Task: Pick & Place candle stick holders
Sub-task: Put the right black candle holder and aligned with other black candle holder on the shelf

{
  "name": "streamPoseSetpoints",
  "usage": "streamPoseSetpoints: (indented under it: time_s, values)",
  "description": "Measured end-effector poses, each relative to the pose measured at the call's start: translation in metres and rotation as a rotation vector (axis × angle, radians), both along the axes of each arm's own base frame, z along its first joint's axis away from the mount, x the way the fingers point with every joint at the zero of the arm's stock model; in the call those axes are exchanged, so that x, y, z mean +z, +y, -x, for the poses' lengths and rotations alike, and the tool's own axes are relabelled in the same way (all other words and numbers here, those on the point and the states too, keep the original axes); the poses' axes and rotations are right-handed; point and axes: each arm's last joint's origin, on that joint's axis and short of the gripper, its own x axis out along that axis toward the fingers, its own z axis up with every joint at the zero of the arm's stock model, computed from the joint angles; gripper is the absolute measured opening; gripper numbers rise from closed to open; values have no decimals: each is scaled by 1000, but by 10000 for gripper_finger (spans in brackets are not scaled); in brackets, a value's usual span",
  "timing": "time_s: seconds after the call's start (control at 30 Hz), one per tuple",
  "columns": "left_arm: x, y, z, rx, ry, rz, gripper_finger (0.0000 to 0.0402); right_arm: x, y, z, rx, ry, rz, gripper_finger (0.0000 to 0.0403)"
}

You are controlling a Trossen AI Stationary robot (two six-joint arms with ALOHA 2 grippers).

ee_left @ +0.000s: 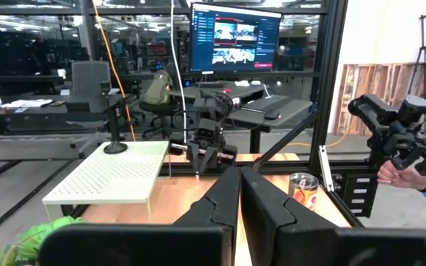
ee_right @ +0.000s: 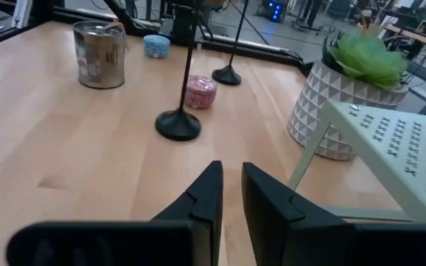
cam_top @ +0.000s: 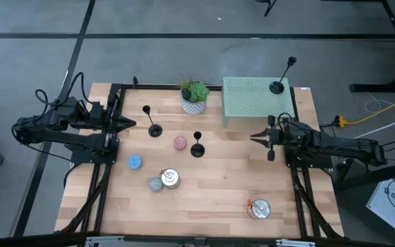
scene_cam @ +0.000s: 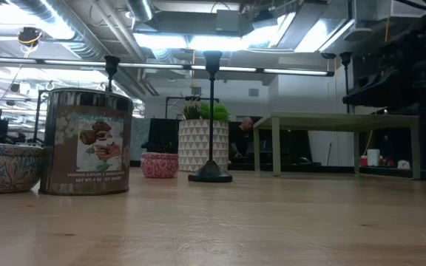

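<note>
Three black candle stick holders show in the high view. One point(cam_top: 277, 87) stands by its base on the green perforated stand point(cam_top: 252, 103) at the far right and also shows in the left wrist view point(ee_left: 115, 148). One point(cam_top: 155, 130) stands on the table left of centre. One point(cam_top: 197, 150) stands at the centre, and also shows in the right wrist view point(ee_right: 178, 124) and the low view point(scene_cam: 210, 174). My left gripper point(cam_top: 132, 123) is shut and empty at the left, above the table. My right gripper point(cam_top: 254, 136) is slightly open and empty at the right, beside the stand's near edge.
A potted plant point(cam_top: 195, 96) stands at the far middle. A pink candle point(cam_top: 180, 143), a blue candle point(cam_top: 135, 162), a grey candle point(cam_top: 156, 184) and a silver tin point(cam_top: 171, 178) lie near the centre. Another tin point(cam_top: 259, 208) stands near the front right. A person's hand point(ee_left: 398, 174) shows beyond the table.
</note>
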Motion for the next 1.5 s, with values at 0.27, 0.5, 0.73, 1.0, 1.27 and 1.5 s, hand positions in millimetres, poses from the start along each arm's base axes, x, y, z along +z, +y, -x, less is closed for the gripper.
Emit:
streamPoseSetpoints:
  time_s: [0.27,0.5,0.73,1.0,1.27,1.5]
  values:
    - [0,0,0,0,0,0,11,3,3,-1,113,-34,-21,54]
    - [0,0,0,0,0,0,11,2,4,-1,140,-28,-29,54]
    - [0,0,0,0,0,0,9,2,4,-1,139,-26,-30,54]
    - [0,0,0,0,0,0,12,2,4,-1,144,-23,-16,54]
    - [2,0,0,8,-24,-64,9,2,4,-1,144,-23,-16,55]
    - [5,0,0,4,-56,27,13,2,4,-1,144,-22,-16,54]
